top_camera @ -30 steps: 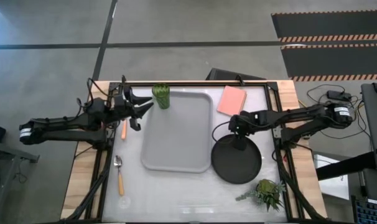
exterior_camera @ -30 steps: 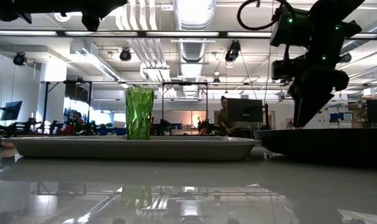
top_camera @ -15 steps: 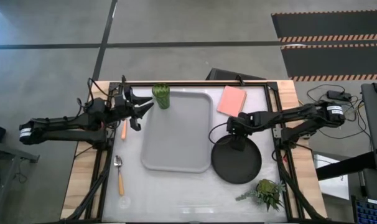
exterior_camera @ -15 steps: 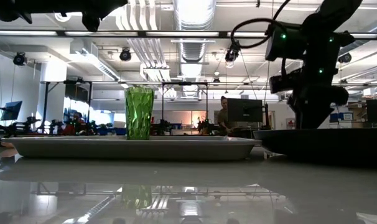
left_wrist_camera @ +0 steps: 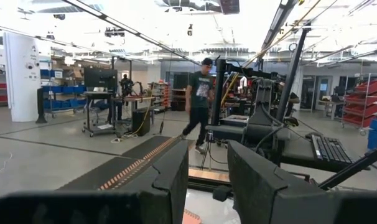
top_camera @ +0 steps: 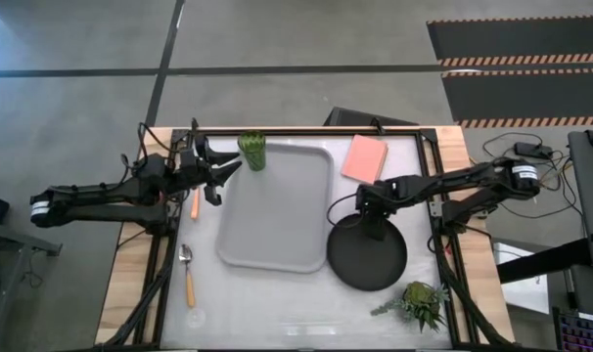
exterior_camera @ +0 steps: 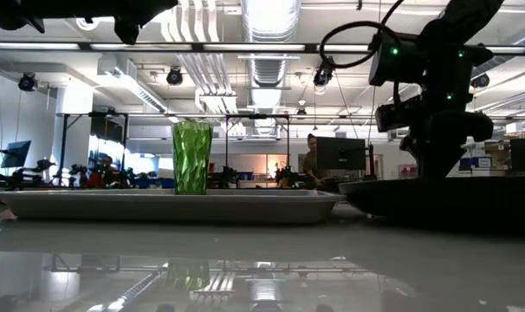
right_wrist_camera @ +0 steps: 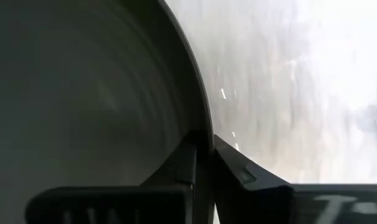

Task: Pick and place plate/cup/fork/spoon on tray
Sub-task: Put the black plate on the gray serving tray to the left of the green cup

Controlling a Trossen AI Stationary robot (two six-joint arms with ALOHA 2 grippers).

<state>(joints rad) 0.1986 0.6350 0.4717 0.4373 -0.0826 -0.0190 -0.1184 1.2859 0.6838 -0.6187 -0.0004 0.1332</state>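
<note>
My right end effector (top_camera: 375, 219) pinches the rim of the round matte black plate (top_camera: 367, 258); next I must lift it onto the light-grey rectangular tray (top_camera: 274, 210).

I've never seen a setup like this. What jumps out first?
The big black plate stands out: the right claw is pinched on its rim, just right of the grey tray. Next comes the green cup, standing on the tray's far left corner, with the left claw hanging open beside it.
</note>
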